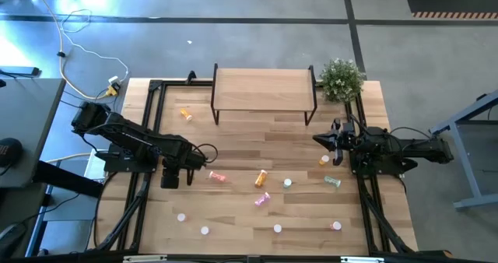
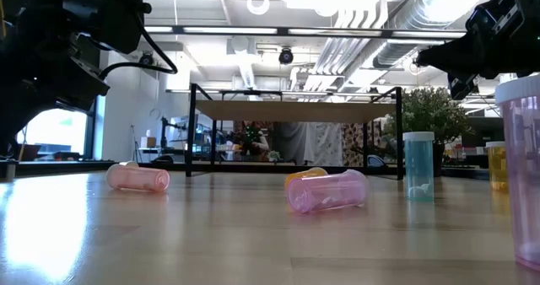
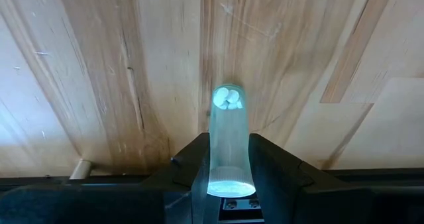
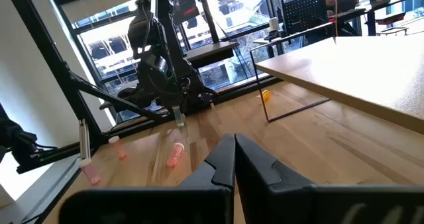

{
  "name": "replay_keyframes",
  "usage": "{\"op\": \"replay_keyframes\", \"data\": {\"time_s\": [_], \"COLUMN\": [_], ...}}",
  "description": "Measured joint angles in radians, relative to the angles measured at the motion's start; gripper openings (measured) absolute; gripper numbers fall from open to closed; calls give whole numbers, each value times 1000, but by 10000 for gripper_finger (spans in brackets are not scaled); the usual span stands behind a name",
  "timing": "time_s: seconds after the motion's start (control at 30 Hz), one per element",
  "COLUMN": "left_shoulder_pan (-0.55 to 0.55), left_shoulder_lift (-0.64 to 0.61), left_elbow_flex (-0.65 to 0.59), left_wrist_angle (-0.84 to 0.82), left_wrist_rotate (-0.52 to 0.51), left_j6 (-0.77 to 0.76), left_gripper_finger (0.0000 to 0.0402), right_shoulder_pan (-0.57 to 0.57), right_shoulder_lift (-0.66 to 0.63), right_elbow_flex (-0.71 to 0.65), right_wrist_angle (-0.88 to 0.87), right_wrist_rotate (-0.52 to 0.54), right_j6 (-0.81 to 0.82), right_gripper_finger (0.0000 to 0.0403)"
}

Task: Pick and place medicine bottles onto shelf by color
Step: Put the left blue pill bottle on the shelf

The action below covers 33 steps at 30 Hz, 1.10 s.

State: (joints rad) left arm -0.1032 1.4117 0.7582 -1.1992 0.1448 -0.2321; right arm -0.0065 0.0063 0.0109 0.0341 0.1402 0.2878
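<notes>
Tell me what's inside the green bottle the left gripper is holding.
A few white pills sit at the far end of the green bottle. The left gripper covers its sides near the cap.

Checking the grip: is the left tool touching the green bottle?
Touching: left wrist view shows the left tool clamped on the green bottle.

Light wood plank tabletop (image 1: 233,138), visible grain, faint sheen. Shelf (image 1: 263,88): same pale wood, smooth, matt; thin black metal legs. Green bottle (image 3: 229,141): translucent plastic, glossy, white pills inside. Pink bottle (image 2: 328,190): translucent plastic, smooth. Gripper fingers (image 3: 275,171): matt black plastic.
</notes>
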Motion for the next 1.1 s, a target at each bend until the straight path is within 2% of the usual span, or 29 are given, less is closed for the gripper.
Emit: {"op": "replay_keyframes", "data": {"time_s": [0.23,0.6,0.8,1.1], "left_shoulder_pan": [0,0,0,0], "left_shoulder_lift": [0,-1,-1,-1], "left_elbow_flex": [0,9,16,-2], "left_wrist_angle": [0,-16,-43,-43], "left_wrist_rotate": [1,12,7,56], "left_j6": [-25,-27,-45,-45], "left_gripper_finger": [108,192,196,197], "right_shoulder_pan": [0,0,0,0], "right_shoulder_lift": [0,0,0,0], "right_elbow_flex": [0,0,0,0], "right_wrist_angle": [0,0,0,0], "right_wrist_rotate": [1,2,2,6], "right_j6": [0,0,0,0], "right_gripper_finger": [0,0,0,0]}}
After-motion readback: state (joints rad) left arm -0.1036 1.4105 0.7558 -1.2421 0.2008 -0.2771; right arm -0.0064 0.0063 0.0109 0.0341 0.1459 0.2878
